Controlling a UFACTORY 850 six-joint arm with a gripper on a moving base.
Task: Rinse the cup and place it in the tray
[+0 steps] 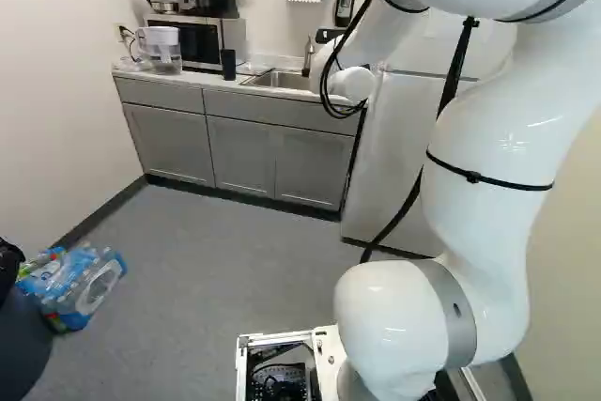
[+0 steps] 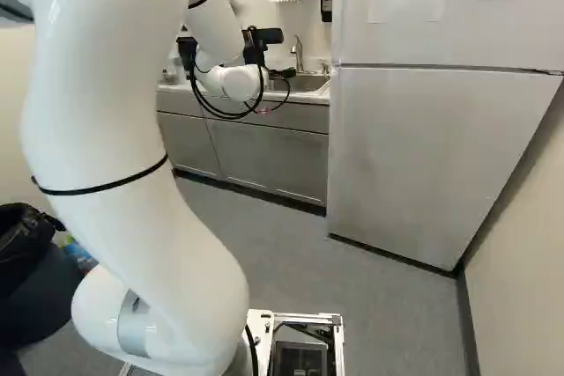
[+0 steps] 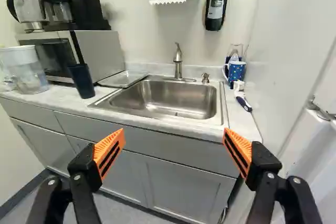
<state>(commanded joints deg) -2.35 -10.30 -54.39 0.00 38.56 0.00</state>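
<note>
At the upper middle of the right base view, the hand is hovering before the sink, released, its fingers standing wide apart. In the left base view's upper left, the dark cup is standing on the counter, near the tray.

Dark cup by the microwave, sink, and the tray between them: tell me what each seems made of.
The dark cup seems smooth plastic, going by its even, dull wall, though coated metal is possible. The sink looks like satin stainless steel: grey, with soft reflections. The tray is silvery with slight sheen, so probably metal.
</note>
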